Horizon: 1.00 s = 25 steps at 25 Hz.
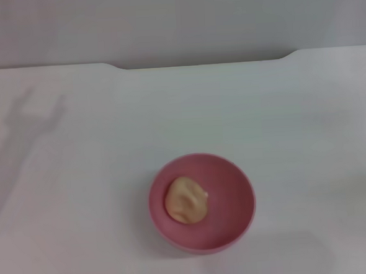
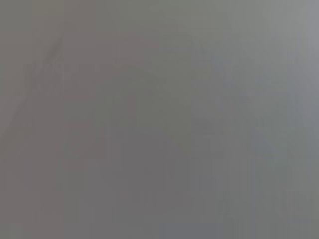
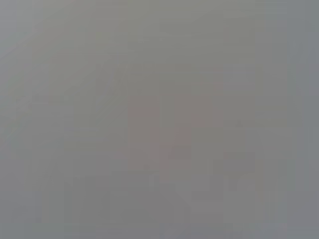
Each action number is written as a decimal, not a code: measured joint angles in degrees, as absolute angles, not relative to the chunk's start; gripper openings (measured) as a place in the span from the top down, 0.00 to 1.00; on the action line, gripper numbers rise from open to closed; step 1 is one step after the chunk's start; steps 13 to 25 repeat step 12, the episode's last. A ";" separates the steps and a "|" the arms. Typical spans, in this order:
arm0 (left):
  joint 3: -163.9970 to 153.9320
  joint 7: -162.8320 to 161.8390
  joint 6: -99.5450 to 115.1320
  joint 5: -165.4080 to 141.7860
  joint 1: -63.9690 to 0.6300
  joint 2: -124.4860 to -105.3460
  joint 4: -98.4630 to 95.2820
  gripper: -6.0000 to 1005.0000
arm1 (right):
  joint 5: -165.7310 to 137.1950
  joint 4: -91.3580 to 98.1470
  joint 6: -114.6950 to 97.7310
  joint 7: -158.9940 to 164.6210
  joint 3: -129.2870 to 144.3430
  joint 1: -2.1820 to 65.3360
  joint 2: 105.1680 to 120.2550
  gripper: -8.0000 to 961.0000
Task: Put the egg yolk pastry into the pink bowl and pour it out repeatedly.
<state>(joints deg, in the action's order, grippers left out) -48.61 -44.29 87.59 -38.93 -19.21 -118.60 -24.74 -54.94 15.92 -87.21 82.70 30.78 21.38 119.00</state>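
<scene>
Here the pastry (image 1: 187, 201) lies inside the pink bowl (image 1: 232, 224), left of its middle, and the bowl stands upright on the white desk (image 1: 282, 125) near the front edge. Neither claw is in view, so their state cannot be told; both wrist views show only grey.

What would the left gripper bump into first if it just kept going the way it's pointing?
That can't be settled: the left gripper is out of the head view, leaving only a forked shadow on the table, and its wrist view shows blank grey. The pink bowl holding the egg yolk pastry sits apart from that shadow.
</scene>
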 joint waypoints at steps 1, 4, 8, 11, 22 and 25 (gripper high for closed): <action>-48.76 -39.70 87.47 -38.99 -19.06 -118.60 -23.87 0.22 | -53.32 13.96 -87.59 77.56 30.68 21.24 119.08 0.53; -49.06 -21.70 87.21 -39.02 -18.75 -118.72 -19.26 0.22 | -49.87 5.65 -88.49 52.64 30.34 21.81 119.24 0.53; -49.06 -13.18 87.26 -39.12 -18.73 -118.93 -15.76 0.22 | -44.55 -7.91 -91.45 22.92 27.98 24.41 119.70 0.53; -49.06 -13.04 86.65 -39.17 -18.81 -118.98 -13.97 0.22 | -42.99 -15.83 -92.62 7.95 22.92 26.29 119.83 0.53; -49.07 -13.04 86.24 -39.19 -18.87 -118.99 -13.41 0.22 | -43.00 -17.13 -92.49 5.33 21.29 26.61 119.82 0.53; -49.07 -13.04 86.24 -39.19 -18.87 -118.99 -13.41 0.22 | -43.00 -17.13 -92.49 5.33 21.29 26.61 119.82 0.53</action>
